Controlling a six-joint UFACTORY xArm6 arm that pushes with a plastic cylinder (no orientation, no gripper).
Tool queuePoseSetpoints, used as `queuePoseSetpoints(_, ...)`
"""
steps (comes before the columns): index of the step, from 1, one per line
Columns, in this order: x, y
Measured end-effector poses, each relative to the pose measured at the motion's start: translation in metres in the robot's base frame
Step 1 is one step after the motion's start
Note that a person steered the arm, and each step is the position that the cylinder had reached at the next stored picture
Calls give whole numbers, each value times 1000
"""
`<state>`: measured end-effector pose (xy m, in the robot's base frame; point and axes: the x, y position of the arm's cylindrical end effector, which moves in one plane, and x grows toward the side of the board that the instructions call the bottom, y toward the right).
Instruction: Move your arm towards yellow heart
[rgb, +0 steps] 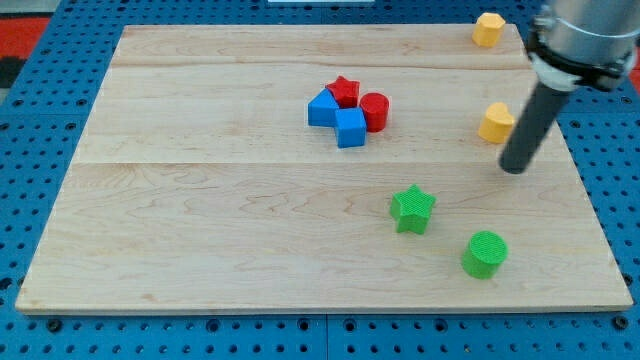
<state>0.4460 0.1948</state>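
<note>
The yellow heart-like block (496, 122) lies near the board's right edge. My dark rod comes down from the view's top right, and my tip (514, 169) rests on the board just below and to the right of that block, a small gap apart. A second yellow block (488, 29), with a more angular shape, sits at the board's top right corner.
A tight cluster sits at the upper middle of the wooden board (200, 200): a red star (343, 91), a red cylinder (374, 111), a blue block (322, 108) and a blue cube (350, 128). A green star (412, 208) and a green cylinder (485, 253) lie at lower right.
</note>
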Motion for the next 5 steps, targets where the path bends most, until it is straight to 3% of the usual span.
queuePoseSetpoints(1, -28, -42)
queuePoseSetpoints(2, -21, -34)
queuePoseSetpoints(3, 13, -30)
queuePoseSetpoints(5, -32, 1)
